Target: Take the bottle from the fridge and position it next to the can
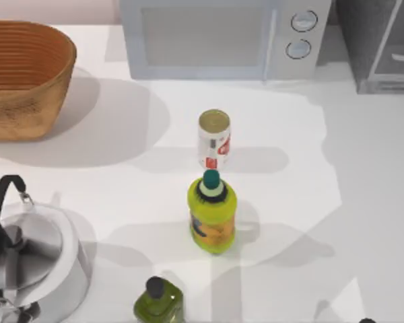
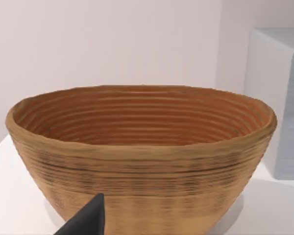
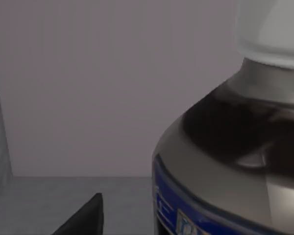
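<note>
While close inside fridge [image 3: 88, 98] — right gripper [image 3: 83, 218] beside bottle [image 3: 225, 161].

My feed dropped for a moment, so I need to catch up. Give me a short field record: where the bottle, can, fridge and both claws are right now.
bottle: close before the right wrist camera, white cap, blue label, inside grey walls
can: upright mid-table, just behind the yellow-green bottle
fridge: table's far right corner
right claw: one dark fingertip near the bottle
left claw: fingertip facing the wicker basket
placement: not yet done
</note>
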Action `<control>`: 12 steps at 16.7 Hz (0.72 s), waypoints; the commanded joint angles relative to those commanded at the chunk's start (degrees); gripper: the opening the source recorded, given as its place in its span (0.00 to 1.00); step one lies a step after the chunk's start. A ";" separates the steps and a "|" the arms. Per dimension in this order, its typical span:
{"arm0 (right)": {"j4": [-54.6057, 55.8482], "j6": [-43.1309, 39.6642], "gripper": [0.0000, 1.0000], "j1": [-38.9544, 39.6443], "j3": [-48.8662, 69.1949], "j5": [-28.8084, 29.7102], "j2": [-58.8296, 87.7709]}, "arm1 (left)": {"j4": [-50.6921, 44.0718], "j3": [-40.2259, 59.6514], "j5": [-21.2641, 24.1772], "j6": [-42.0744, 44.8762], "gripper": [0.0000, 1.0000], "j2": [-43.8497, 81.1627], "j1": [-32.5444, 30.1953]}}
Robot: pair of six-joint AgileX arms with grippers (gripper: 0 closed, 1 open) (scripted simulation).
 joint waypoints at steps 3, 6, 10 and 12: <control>0.00 0.00 0.85 0.00 0.00 0.00 0.00 | 0.00 0.00 0.00 0.00 1.00 0.00 0.00; 0.00 0.00 0.62 0.00 0.00 0.00 0.00 | 0.00 0.00 0.00 0.00 1.00 0.00 0.00; 0.00 0.00 0.32 0.00 0.00 0.00 0.00 | 0.00 0.00 0.00 0.00 1.00 0.00 0.00; 0.00 0.00 0.17 0.00 0.00 0.00 0.00 | 0.00 0.00 0.00 0.00 1.00 0.00 0.00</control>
